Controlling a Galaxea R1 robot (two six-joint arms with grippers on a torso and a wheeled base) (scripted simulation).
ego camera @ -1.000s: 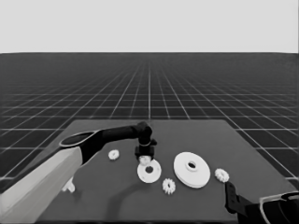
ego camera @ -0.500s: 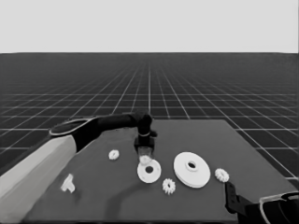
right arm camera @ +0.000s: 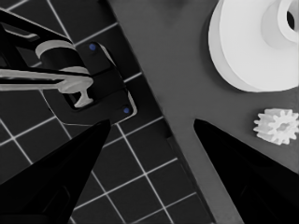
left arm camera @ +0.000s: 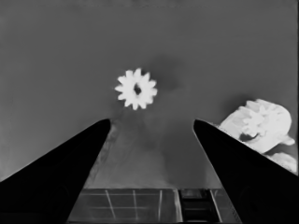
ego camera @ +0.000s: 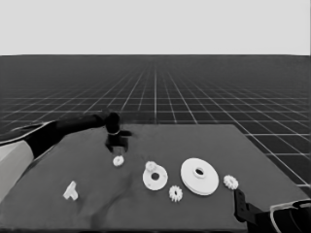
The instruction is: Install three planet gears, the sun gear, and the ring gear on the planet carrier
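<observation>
My left gripper hangs open just above a planet gear on the left half of the table. In the left wrist view that gear lies beyond the gripper, with nothing between the fingers. The planet carrier, the smaller round part, lies to the right with one gear on its far edge; both show in the left wrist view. The ring gear, the larger round part, lies farther right. My right gripper waits open at the near right corner.
One loose gear lies in front of the smaller round part and another right of the larger one, near my right gripper. A thin white piece lies near left. Dark machinery shows past the table's edge.
My left gripper has drawn away from the smaller round part, leaving a gear on it, and has swung left to the gear lying there. The right arm has not moved.
</observation>
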